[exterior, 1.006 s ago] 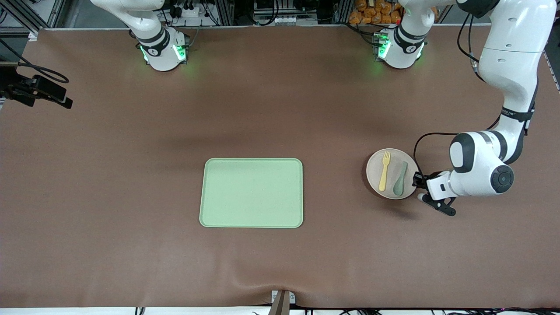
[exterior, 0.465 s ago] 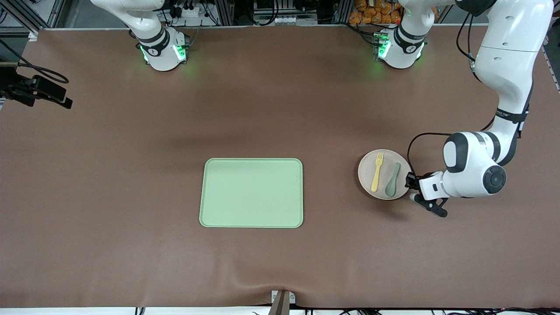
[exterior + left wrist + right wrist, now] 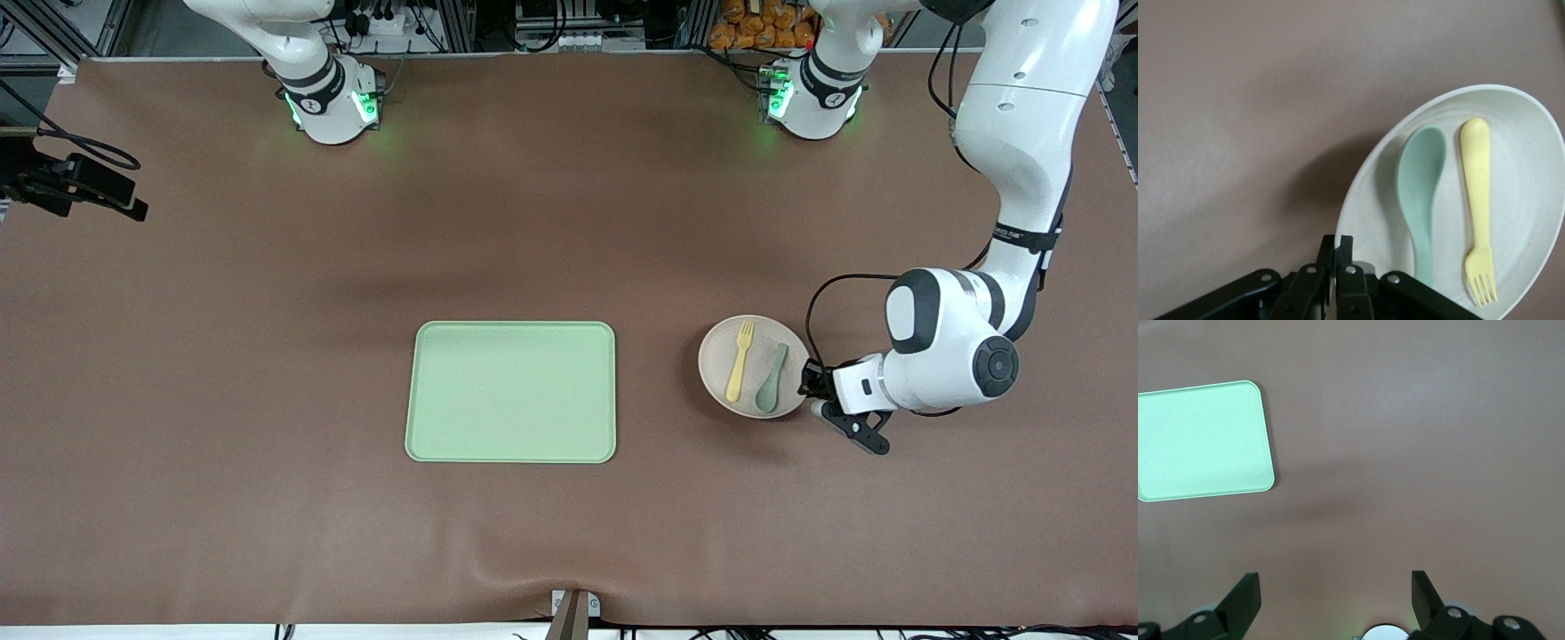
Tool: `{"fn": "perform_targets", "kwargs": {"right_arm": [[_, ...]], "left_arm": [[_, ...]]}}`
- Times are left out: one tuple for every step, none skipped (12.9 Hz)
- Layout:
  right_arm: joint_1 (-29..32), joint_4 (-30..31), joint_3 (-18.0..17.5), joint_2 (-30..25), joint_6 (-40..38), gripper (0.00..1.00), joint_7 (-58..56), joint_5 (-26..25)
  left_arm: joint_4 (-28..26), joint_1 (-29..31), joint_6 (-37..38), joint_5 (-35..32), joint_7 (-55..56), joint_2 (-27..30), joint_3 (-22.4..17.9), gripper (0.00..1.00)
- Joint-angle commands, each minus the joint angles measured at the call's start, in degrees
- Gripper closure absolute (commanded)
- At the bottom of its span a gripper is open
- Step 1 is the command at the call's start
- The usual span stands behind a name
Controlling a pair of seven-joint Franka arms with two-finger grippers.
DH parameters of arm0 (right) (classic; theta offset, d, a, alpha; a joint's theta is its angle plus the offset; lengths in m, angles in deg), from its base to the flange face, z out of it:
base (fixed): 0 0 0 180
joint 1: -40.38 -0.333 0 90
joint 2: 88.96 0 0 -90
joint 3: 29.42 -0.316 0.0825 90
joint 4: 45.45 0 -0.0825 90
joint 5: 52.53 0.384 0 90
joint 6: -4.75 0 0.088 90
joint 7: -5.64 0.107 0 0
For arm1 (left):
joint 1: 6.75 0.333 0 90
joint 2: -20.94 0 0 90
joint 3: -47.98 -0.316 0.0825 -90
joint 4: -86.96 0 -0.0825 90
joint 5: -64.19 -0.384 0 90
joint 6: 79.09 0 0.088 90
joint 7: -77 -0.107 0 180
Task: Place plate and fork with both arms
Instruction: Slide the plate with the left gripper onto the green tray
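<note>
The left pincer (image 3: 811,384) is pinching the rim of the plate (image 3: 717,366) at the edge that faces the left arm's end of the bench (image 3: 569,222). In the left wrist view its two black fingers (image 3: 1337,267) are pressed together on the thin pale lip. I think the grip is at the edge because a flat plate offers no other place for narrow fingers. A shadow lies under the plate, so it seems to be lifted a little above the brown surface, and it hangs slightly tilted from this one point.

On the plate lie the fork (image 3: 739,360) and, beside it, a grey-green spoon (image 3: 770,378), both loose and parallel, the fork on the side toward the tray. They ride on the plate, so it must be kept level or they may slide.

The light-green tray (image 3: 511,392) rests in the middle of the bench, well apart from the plate, toward the right arm's end. It looks like the goal for the plate.

The right pincer (image 3: 1335,600) waits high near its own base, fingers spread wide and holding nothing, probably to take the fork when the plate is down.
</note>
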Motion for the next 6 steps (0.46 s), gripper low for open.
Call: {"fn": "perform_targets", "kwargs": {"right_arm": [[1.63,0.54,-0.89,-0.55,-0.20,0.00,-0.58,1.21],[1.63,0.54,-0.89,-0.55,-0.20,0.00,-0.49,1.21],[1.63,0.54,-0.89,-0.55,-0.29,0.00,-0.58,1.21],[1.63,0.54,-0.89,-0.55,-0.20,0.00,-0.58,1.21],[1.63,0.54,-0.89,-0.55,-0.20,0.00,-0.58,1.21],[1.63,0.54,-0.80,-0.55,-0.29,0.00,-0.58,1.21]], "left_arm": [[3.80,-1.07,3.53,2.75,3.10,-0.21,0.91,1.00],[4.68,-2.38,4.06,2.66,5.20,-0.38,0.91,1.00],[5.74,-3.70,4.15,2.57,7.57,-0.39,0.91,1.00],[6.79,-5.19,4.15,2.75,9.77,-0.47,0.91,1.00],[7.58,-6.51,4.15,2.75,12.32,-1.00,0.91,1.00],[8.38,-8.18,4.15,2.66,15.74,-1.61,0.91,1.00]]}}
